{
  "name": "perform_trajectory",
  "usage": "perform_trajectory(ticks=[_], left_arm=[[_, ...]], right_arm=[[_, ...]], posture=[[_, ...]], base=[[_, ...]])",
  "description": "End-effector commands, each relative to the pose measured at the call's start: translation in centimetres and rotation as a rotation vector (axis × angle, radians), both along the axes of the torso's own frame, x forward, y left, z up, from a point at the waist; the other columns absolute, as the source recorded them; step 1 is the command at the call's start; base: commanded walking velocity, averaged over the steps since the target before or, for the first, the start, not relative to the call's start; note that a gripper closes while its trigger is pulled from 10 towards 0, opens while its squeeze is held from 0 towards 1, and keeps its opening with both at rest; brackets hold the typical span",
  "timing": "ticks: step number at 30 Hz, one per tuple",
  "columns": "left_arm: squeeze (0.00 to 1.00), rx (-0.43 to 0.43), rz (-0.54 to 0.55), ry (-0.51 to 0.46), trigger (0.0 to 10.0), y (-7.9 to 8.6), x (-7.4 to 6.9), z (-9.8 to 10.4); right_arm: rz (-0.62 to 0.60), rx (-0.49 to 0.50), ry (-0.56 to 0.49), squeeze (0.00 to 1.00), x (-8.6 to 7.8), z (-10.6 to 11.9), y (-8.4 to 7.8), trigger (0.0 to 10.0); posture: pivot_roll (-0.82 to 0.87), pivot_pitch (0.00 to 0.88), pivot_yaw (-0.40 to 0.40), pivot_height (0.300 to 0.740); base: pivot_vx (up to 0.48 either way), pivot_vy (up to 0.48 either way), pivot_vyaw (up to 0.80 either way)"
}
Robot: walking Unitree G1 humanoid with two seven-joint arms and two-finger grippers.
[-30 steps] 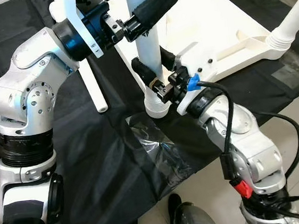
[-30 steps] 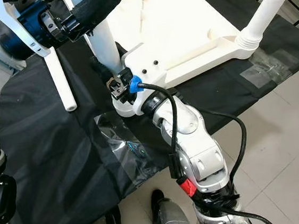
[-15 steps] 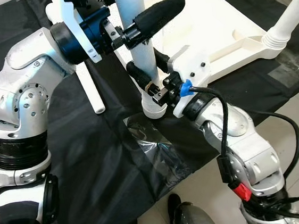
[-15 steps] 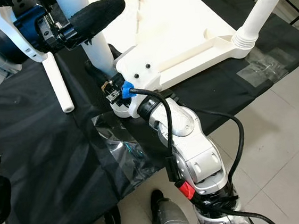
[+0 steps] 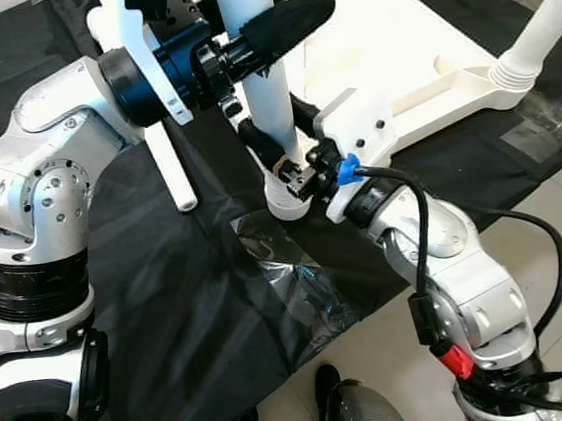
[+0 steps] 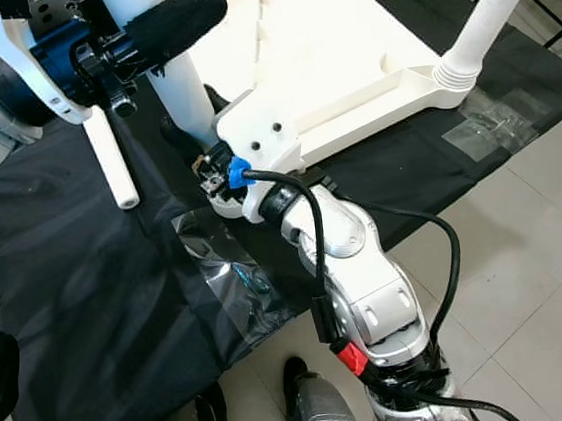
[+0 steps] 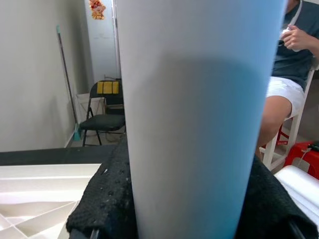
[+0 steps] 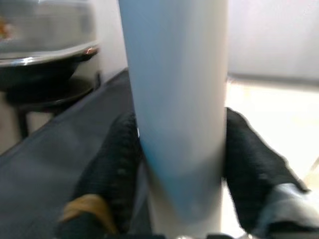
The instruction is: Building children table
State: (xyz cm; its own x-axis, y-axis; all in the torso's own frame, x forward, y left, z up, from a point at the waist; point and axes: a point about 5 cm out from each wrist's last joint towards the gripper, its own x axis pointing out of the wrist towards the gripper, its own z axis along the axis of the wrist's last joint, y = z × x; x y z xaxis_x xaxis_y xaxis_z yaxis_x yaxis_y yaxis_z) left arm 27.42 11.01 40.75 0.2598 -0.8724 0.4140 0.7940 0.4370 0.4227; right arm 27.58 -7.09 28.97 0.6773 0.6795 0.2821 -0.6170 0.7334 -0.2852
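Left eye view: left gripper (image 5: 260,34) and right gripper (image 5: 275,134) both clamp upright white leg (image 5: 267,96)

- It was a plain home room with a pale tiled floor (image 6: 529,275) under a work surface draped in black cloth (image 5: 181,311)
- Beyond the cloth stood a black folding chair (image 7: 105,112), with a broom (image 7: 67,89) against the grey wall beside the chair

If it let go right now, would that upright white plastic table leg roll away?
Probably not: the upright white plastic table leg is a smooth round tube, but it would likely stay standing, its base set in the tabletop's corner socket. It looks rigid and hollow, probably light. Both grippers clamp it.
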Motion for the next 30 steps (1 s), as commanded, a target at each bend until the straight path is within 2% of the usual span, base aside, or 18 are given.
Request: perform_trajectory(ticks=[1,2,4,5,6,7,9,11,12,13,15,16,17,20,25,30], left_arm=[[0.0,0.024,-0.008,-0.018,0.0,0.1,-0.5,0.1],[0.0,0.024,-0.008,-0.018,0.0,0.1,-0.5,0.1],[0.0,0.029,-0.013,-0.018,0.0,-0.1,-0.5,0.1],[0.0,0.029,-0.013,-0.018,0.0,-0.1,-0.5,0.1],[0.0,0.033,-0.016,-0.017,0.0,-0.1,-0.5,0.1],[0.0,0.033,-0.016,-0.017,0.0,-0.1,-0.5,0.1],[0.0,0.039,-0.022,-0.015,0.0,-0.3,-0.6,0.1],[0.0,0.043,-0.027,-0.013,0.0,-0.4,-0.7,0.0],[0.0,0.048,-0.037,-0.011,0.0,-0.6,-0.8,0.0],[0.0,0.048,-0.037,-0.011,0.0,-0.6,-0.8,0.0],[0.0,0.052,-0.044,-0.01,0.0,-0.8,-0.9,0.0],[0.0,0.052,-0.044,-0.01,0.0,-0.8,-0.9,0.0],[0.0,0.055,-0.048,-0.009,0.0,-0.9,-0.9,0.0],[0.0,0.078,-0.067,-0.011,0.0,-1.1,-1.0,-0.1],[0.0,0.114,-0.079,-0.016,0.0,-1.3,-1.2,-0.2],[0.0,0.146,-0.092,-0.02,0.0,-1.6,-1.4,-0.3]], right_arm=[[0.187,-0.028,0.085,1.0,-0.4,-1.2,0.7,10.0],[0.187,-0.028,0.085,1.0,-0.4,-1.2,0.7,10.0],[0.273,-0.047,0.06,1.0,-0.2,-0.1,-0.6,10.0],[0.273,-0.047,0.06,1.0,-0.2,-0.1,-0.6,10.0],[0.291,-0.075,0.045,1.0,0.3,0.6,-1.6,10.0],[0.291,-0.075,0.045,1.0,0.3,0.6,-1.6,10.0],[0.306,-0.127,0.02,1.0,1.1,1.6,-3.0,10.0],[0.327,-0.15,0.016,1.0,1.5,2.2,-3.6,10.0],[0.441,-0.174,0.024,0.99,1.4,3.1,-4.3,10.0],[0.441,-0.174,0.024,0.99,1.4,3.1,-4.3,10.0],[0.557,-0.183,0.032,0.99,1.0,3.6,-4.5,10.0],[0.557,-0.183,0.032,0.99,1.0,3.6,-4.5,10.0],[0.593,-0.196,0.041,0.0,1.2,3.7,-4.7,10.0],[0.638,-0.242,0.047,0.0,2.7,4.4,-5.1,10.0],[0.623,-0.272,0.03,0.0,4.2,5.0,-5.5,10.0],[0.645,-0.295,0.007,0.0,4.7,5.8,-5.6,10.0]], posture=[[0.02,0.344,-0.002,0.74],[0.02,0.344,-0.002,0.74],[0.02,0.344,-0.002,0.74],[0.02,0.344,-0.002,0.74],[0.03,0.345,-0.002,0.74],[0.03,0.345,-0.002,0.74],[0.03,0.344,-0.003,0.74],[0.03,0.347,0.0,0.74],[0.03,0.348,0.001,0.74],[0.03,0.348,0.001,0.74],[0.03,0.348,0.001,0.74],[0.03,0.348,0.001,0.74],[0.04,0.349,0.005,0.74],[0.05,0.35,0.009,0.74],[0.06,0.351,0.009,0.74],[0.07,0.351,0.013,0.74]], base=[[0.0,0.0,0.0],[0.0,0.0,0.0],[0.0,0.0,0.0],[0.0,0.0,0.0],[0.0,0.0,0.0],[0.0,0.0,0.0],[0.0,0.0,0.0],[0.0,0.0,0.0],[0.0,0.0,0.0],[0.0,0.0,0.0],[0.0,0.0,0.0],[0.0,0.0,0.0],[0.0,0.0,0.0],[0.0,0.0,0.0],[0.0,0.0,0.0],[0.0,0.0,0.0]])
